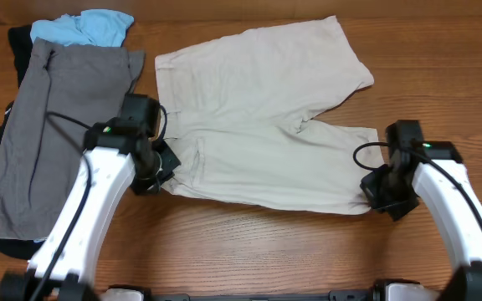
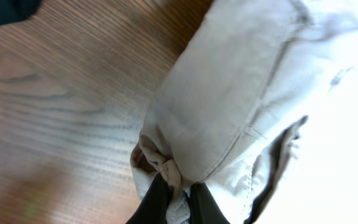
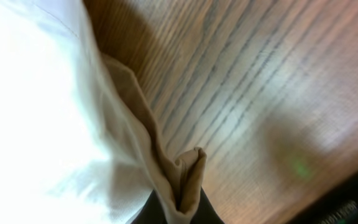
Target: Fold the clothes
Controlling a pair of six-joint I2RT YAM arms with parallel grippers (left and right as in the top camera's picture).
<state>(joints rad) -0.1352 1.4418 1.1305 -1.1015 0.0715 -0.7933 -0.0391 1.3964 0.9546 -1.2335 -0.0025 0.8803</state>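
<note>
From above, the light beige wrinkly cotton shorts [image 1: 258, 125] lie spread flat on the brown wooden table [image 1: 249, 251], with the waistband towards the left arm and the two short legs towards the right arm. The left tool [image 1: 159, 167] sits at the near corner of the waistband. The right tool [image 1: 376, 194] sits at the near hem corner of the nearer leg, so the whole garment stretches between the two. Beyond the left tool, on its outer side, lie a pair of flat grey cloth shorts [image 1: 48, 134] and, further off, a crumpled light-blue garment [image 1: 86, 27].

In the left wrist view, the left tool [image 2: 179, 202] is closed on a bunched scrap of the waistband corner — the cloth [image 2: 229, 106] rises from its dark fingers [image 2: 153, 204], with wood grain to the side.

In the right wrist view, the right tool [image 3: 180, 210] pinches a folded edge of hem — the pale fabric [image 3: 55, 124] runs off to one side, with bare table [image 3: 260, 93] to the other.
</note>
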